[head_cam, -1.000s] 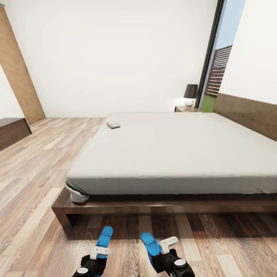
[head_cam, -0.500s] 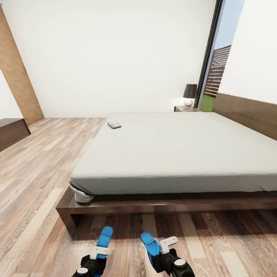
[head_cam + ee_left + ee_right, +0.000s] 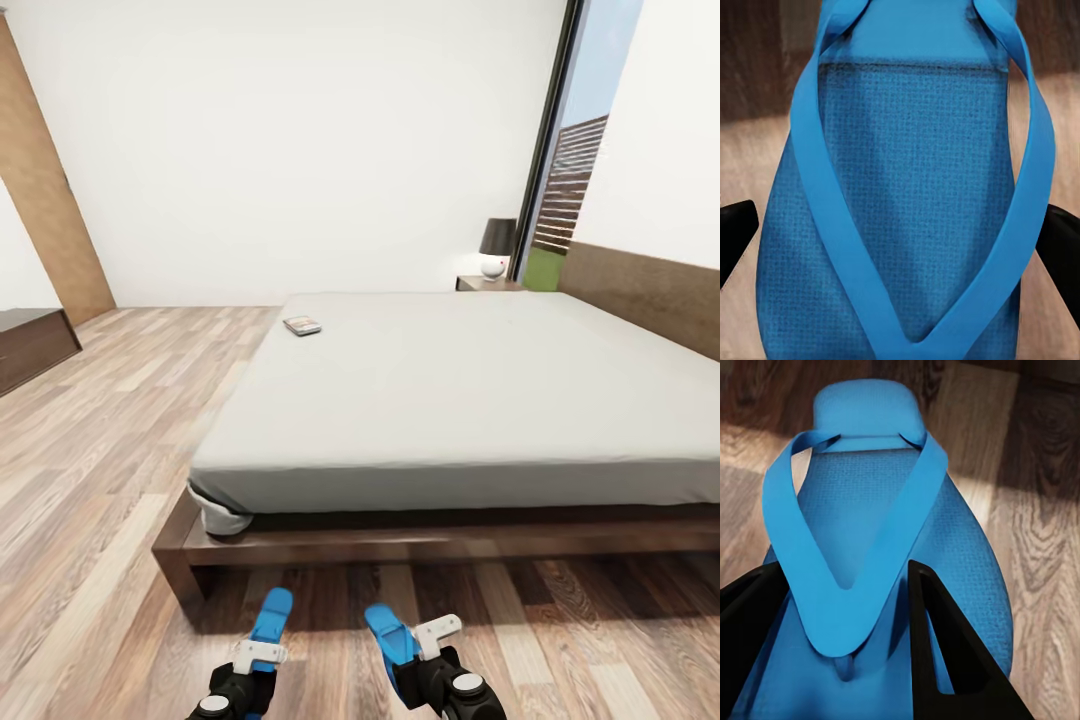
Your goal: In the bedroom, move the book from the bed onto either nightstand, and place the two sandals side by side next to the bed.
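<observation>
Left sandal: bright blue, flat, slender, woven-textured footbed, V-shaped strap; low centre-left of the head view, pinched in the left gripper, its dark fingers at either edge of the sole.

Right sandal: same blue, low centre; the right gripper is clamped on it, one black finger over the footbed.

Both sandals are held above the wood-plank floor before the bed.

Book: small, thin, pale cover, flat on the pale grey mattress, upper-left part.

Nightstand: dark brown, far side, carrying a black-shaded lamp.
</observation>
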Robot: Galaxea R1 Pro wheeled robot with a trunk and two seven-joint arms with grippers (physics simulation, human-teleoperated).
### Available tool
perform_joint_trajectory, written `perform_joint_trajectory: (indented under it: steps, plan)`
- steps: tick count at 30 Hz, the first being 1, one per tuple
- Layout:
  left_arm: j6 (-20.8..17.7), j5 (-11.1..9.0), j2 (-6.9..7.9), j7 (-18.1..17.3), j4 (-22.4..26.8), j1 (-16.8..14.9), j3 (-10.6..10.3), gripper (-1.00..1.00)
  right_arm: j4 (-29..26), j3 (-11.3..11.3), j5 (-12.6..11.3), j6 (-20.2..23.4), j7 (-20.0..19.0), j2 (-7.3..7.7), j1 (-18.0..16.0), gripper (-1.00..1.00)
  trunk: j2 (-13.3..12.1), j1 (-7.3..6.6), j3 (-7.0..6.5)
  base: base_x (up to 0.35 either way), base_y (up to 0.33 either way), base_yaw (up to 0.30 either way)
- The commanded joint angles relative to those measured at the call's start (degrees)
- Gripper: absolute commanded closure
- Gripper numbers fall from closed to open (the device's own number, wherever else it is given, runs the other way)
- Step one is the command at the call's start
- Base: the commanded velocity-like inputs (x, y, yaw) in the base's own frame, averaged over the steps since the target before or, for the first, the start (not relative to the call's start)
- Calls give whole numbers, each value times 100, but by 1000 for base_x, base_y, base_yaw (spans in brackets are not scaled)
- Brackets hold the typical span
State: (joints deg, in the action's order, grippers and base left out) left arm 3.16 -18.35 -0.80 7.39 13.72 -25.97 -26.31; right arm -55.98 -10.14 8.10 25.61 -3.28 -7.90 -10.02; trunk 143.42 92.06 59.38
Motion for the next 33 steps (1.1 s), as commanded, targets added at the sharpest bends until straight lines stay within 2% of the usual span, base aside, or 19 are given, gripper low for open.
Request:
perform_joint_trajectory:
  steps: [1, 30, 33]
  plan:
    - [24, -53, 1, 40, -3, -4, -50, 100, -10, 4, 60, 32, -32, -1, -2, 100, 2, 0, 5, 87, 26, 0]
    - [27, -53, 1, 52, 12, -4, -50, 100, -10, 3, 60, 28, -32, -1, 0, 100, 2, 0, 5, 30, 21, 0]
    - [27, -54, 1, 52, 10, -4, -50, 100, -10, 3, 64, 25, -32, -1, 0, 100, 6, 8, 72, 0, 0, 0]
